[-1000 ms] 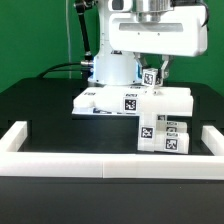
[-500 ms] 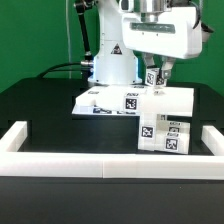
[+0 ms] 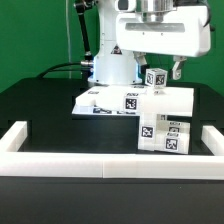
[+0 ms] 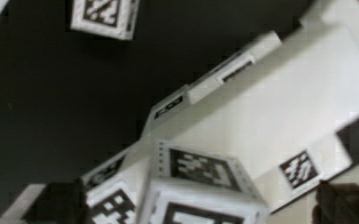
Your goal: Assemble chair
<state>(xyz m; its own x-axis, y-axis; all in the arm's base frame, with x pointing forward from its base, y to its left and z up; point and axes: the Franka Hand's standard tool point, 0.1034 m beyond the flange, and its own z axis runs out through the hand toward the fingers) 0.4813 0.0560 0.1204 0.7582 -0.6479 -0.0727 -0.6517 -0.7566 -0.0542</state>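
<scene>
The chair parts form a chunky white stack at the exterior view's right: a wide slab (image 3: 165, 99) lies on tagged blocks (image 3: 165, 136). A small tagged white block (image 3: 155, 78) stands upright on the slab's back edge. My gripper (image 3: 159, 72) hangs straight over that block, open, with a finger (image 3: 177, 71) standing clear of each side. In the wrist view the same block (image 4: 190, 185) fills the space between my gripper's (image 4: 197, 206) fingers (image 4: 44, 205), with the slab (image 4: 291, 95) beyond it.
The marker board (image 3: 96, 103) lies flat on the black table under the slab's left end, near the exterior view's middle. A long white border rail (image 3: 90, 163) runs along the front and up both sides. Another tagged white piece (image 4: 105, 14) shows in the wrist view.
The jaws have opened off the small tagged block, which stays standing on the slab. The arm itself has hardly moved.
</scene>
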